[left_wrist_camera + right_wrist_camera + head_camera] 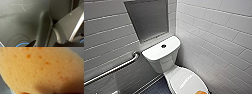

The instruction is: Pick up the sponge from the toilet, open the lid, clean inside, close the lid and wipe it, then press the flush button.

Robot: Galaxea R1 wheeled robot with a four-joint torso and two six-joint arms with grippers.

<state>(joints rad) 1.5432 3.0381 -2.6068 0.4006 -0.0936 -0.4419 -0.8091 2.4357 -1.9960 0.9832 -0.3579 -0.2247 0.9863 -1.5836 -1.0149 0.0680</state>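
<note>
The white toilet [161, 56] stands in the corner, with its tank against the back wall. The flush button [163, 46] is a small dark round spot in the middle of the tank top. The oval lid [189, 81] is down over the bowl. The orange sponge [201, 92] is held at the lid's near end, at the bottom edge of the head view. In the right wrist view the sponge's [41, 69] pored orange surface sits right against the camera, and my right gripper is shut on it. My left gripper is open, with nothing seen in it.
A metal grab bar [111, 70] runs along the tiled left wall. A grey recessed panel [147, 18] hangs above the tank. White tiles [219, 37] close in the right side. Dark floor [155, 88] lies left of the bowl. My own dark body and a blue cable [22, 44] are in the left wrist view.
</note>
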